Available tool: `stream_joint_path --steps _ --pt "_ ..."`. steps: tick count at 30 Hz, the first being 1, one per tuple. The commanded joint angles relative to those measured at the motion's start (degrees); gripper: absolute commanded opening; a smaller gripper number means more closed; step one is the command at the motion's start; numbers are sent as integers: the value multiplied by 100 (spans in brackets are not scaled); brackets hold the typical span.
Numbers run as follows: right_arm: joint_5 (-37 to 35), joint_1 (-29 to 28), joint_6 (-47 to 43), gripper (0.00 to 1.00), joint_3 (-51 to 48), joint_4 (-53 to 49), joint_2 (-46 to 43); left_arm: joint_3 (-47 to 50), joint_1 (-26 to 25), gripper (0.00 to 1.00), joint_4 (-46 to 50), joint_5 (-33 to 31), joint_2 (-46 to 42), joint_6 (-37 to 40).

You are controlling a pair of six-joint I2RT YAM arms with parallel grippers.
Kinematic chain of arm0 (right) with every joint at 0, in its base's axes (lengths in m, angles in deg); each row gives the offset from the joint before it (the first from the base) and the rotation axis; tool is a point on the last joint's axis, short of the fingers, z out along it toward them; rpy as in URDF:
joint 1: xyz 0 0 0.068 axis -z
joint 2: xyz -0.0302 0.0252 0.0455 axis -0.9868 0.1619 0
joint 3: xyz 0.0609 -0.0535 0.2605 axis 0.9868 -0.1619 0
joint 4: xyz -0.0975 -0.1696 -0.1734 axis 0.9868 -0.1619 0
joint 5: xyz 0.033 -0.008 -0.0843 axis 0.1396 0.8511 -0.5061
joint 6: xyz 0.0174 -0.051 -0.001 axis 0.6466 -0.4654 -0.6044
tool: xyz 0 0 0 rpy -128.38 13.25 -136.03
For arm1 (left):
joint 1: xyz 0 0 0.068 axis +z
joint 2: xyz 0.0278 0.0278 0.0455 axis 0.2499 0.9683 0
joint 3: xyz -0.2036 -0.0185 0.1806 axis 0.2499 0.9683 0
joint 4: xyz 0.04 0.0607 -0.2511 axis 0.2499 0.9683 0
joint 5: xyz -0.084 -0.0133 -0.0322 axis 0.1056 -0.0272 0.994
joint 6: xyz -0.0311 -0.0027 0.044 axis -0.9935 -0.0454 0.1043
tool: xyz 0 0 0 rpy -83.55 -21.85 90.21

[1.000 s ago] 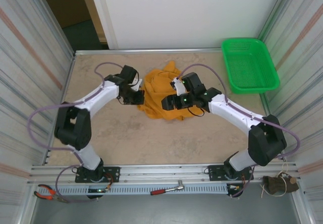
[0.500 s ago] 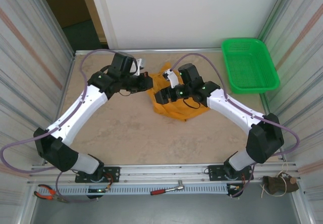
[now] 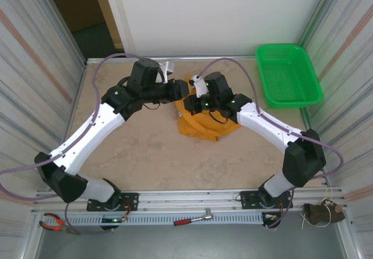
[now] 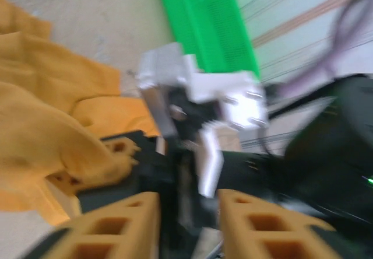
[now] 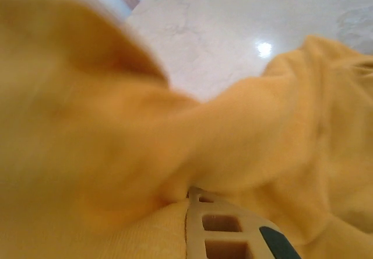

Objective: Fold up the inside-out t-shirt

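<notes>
t-shirt (image 3: 202, 128) heaped on table (image 3: 134, 148) centre-back, basket (image 3: 288, 75) right of it in far corner

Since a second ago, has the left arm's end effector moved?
Yes. The left end effector swung rightward and toward the back wall, closer to the green basket, ending over the t-shirt.

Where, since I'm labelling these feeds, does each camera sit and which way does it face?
Top external: above and behind the bases, looking down on the table; both arms show.
Left wrist: looks across the t-shirt toward the green basket; own fingers at the bottom.
Right wrist: close against the t-shirt; one own finger shows.
Shared: the t-shirt, in all three.
</notes>
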Motion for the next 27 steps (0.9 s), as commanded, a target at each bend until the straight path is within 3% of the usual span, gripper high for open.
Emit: stream_joint_path --steps 1,8,12,16,27 --pt "170 355 136 0 -346 463 -436 62 -9 50 -525 -286 -616 352" --pt "742 702 -13 0 -437 399 -879 2064 841 56 -1894 -157 -1103 643" --pt "787 761 -16 0 -480 338 -1013 2752 1322 58 -3136 967 -811 583" --pt "816 780 18 0 -494 337 -1060 2841 1334 58 -4012 1710 -395 526" --pt "841 780 52 0 -525 373 -1090 3009 1334 56 -5999 2468 513 -751"
